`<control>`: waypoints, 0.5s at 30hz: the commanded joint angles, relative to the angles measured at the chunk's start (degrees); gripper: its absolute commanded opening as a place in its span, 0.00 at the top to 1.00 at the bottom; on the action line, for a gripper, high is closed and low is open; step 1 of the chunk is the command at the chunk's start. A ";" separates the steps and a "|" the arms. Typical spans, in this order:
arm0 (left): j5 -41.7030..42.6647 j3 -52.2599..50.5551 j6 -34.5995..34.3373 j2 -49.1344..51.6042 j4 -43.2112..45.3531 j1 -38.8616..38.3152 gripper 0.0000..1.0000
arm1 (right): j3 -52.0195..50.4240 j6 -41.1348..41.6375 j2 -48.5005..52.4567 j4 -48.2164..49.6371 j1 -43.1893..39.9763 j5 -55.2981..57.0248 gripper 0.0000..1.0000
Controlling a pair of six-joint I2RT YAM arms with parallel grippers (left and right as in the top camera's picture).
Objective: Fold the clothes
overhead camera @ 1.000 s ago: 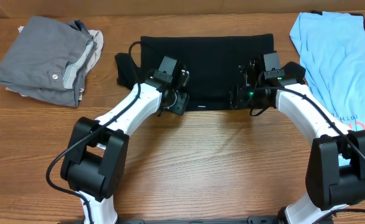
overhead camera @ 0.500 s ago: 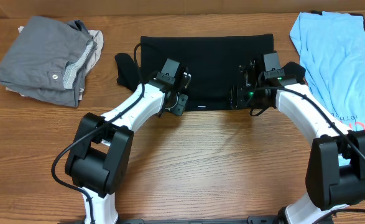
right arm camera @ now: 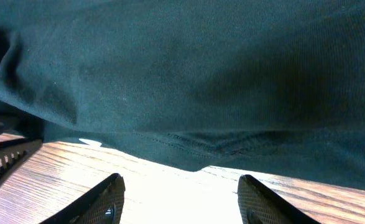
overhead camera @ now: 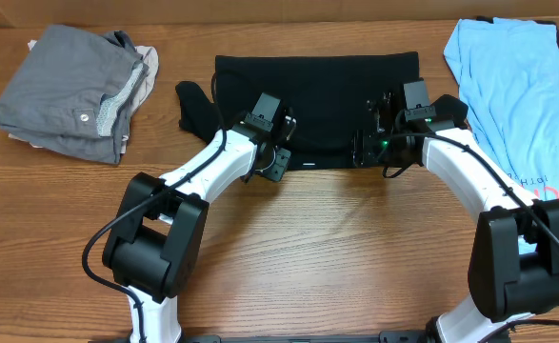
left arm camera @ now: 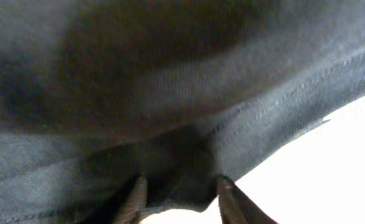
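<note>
Currently we list the following on the wooden table [overhead camera: 336,248].

Item one: the black T-shirt [overhead camera: 317,100], laid as a flat band at the far middle of the table, its near hem facing the arms. One sleeve [overhead camera: 191,103] sticks out at its left end.

Item two: the light blue T-shirt [overhead camera: 517,86] with red lettering, spread at the far right edge, well apart from both grippers.

Item three: a heap of grey garments [overhead camera: 69,90] at the far left corner, untouched.

Item four: the left gripper [overhead camera: 275,164], set at the near hem of the black T-shirt, left of centre. In its wrist view we see the left gripper [left arm camera: 181,196] with a bunch of black cloth filling the gap between the fingers [left arm camera: 137,196]; the fingers are still open, not yet a grasp on the hem.

Item five: the right gripper [overhead camera: 367,151], at the same hem, right of centre. In its wrist view the right gripper [right arm camera: 181,199] has its fingers [right arm camera: 101,199] spread wide. Bare table shows between them, and the hem hangs just ahead, not clamped. We record it as released.
</note>
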 commanded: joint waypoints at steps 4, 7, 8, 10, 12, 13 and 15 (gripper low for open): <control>1.27 -0.17 1.95 1.16 -0.59 -0.37 0.41 | -0.35 0.07 0.17 0.22 -0.17 0.61 0.38; 1.38 -0.17 3.02 1.25 -0.50 -0.37 0.41 | -0.35 0.07 0.17 0.22 -0.17 0.61 0.38; 1.01 -0.20 3.19 1.25 -0.44 -0.35 0.42 | -0.35 0.07 0.17 0.22 -0.17 0.61 0.38; 0.46 -0.22 3.17 1.27 -0.44 -0.37 0.47 | -0.35 0.07 0.17 0.20 -0.17 0.59 0.38; 0.37 -0.24 3.17 1.36 -0.46 -0.37 0.53 | -0.35 0.07 0.17 0.17 -0.17 0.61 0.38; 0.37 -0.24 3.17 1.38 -0.46 -0.37 0.57 | -0.35 0.07 0.17 0.22 -0.17 0.61 0.38; 0.11 -0.24 3.17 1.57 -0.59 -0.37 0.61 | -0.35 0.07 0.17 0.22 -0.17 0.61 0.38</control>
